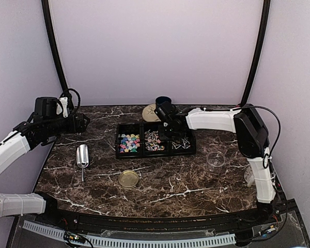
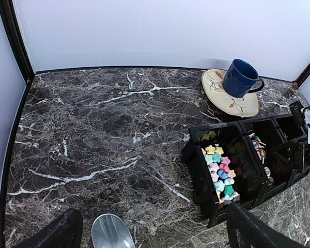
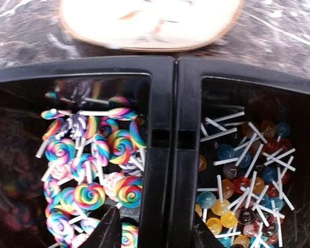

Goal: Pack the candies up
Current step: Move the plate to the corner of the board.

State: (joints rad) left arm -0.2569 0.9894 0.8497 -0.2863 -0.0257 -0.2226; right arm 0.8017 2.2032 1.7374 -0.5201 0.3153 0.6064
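Note:
The candies lie in a black three-part tray (image 1: pixel 117 139): pastel stars (image 1: pixel 129 142) (image 2: pixel 220 173) on the left, rainbow swirl lollipops (image 1: pixel 153 140) (image 3: pixel 93 160) in the middle, small ball lollipops (image 1: pixel 181 143) (image 3: pixel 248 186) on the right. My right gripper (image 1: pixel 171 132) (image 3: pixel 157 232) hangs low over the tray. It is open, its fingers astride the divider (image 3: pixel 163 134) between the middle and right parts, with a narrow gap at the left finger. My left gripper (image 1: pixel 85 123) (image 2: pixel 155 232) stands wide open above the bare table left of the tray, holding nothing.
A metal scoop (image 1: pixel 82 155) (image 2: pixel 111 233) lies left of the tray, below my left gripper. A gold lid (image 1: pixel 128 179) sits in front of the tray and a clear round jar (image 1: pixel 215 160) to its right. Behind the tray, a blue cup (image 2: pixel 241 77) stands on a plate (image 2: pixel 232 106).

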